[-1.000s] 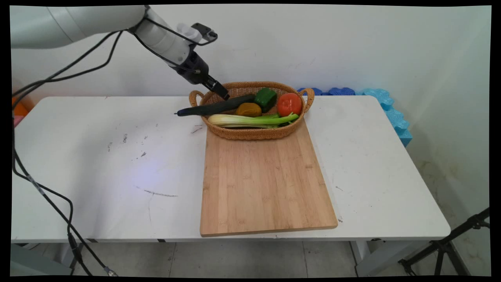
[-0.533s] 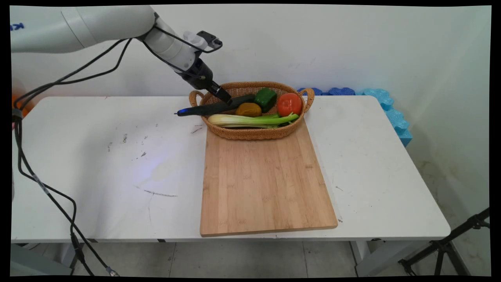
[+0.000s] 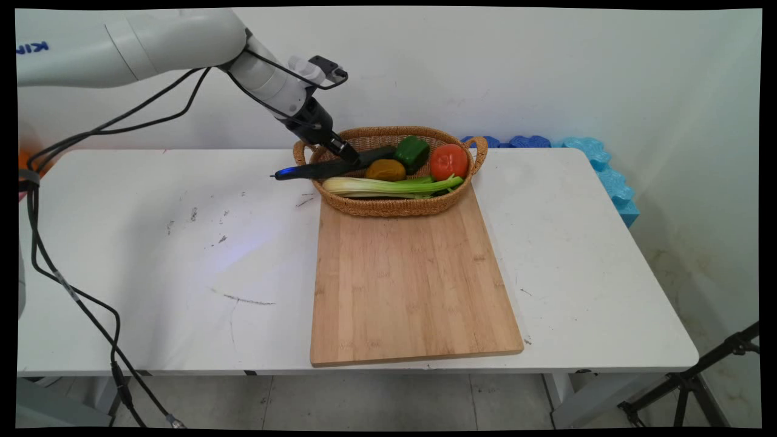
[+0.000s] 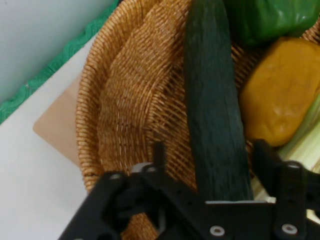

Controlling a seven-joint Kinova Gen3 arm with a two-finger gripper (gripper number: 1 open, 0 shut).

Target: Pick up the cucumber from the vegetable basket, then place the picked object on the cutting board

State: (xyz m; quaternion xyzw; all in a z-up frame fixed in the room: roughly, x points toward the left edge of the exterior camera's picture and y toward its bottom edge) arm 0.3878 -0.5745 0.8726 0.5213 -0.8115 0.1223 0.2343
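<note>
The cucumber [image 3: 331,167] [image 4: 215,115] lies slanted over the left rim of the basket [image 3: 388,206] [image 4: 120,115], one end jutting out past it. The gripper [image 3: 351,157] [image 4: 210,165] straddles it with its fingers [image 4: 159,156] spread, not clamped. Right of the cucumber in the basket: a yellow lump [image 3: 385,170] [image 4: 280,95], green pepper [image 3: 411,153] [image 4: 265,17], tomato [image 3: 449,161], with celery [image 3: 391,186] in front. The basket rests on a cutting board's [image 3: 413,285] far end.

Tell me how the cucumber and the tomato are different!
The cucumber is long, thin and dark green; the tomato is round and red. The cucumber sticks out over the basket rim at the left, while the tomato sits wholly inside at the right. The gripper is at the cucumber, far from the tomato. Both rest in the basket.
</note>
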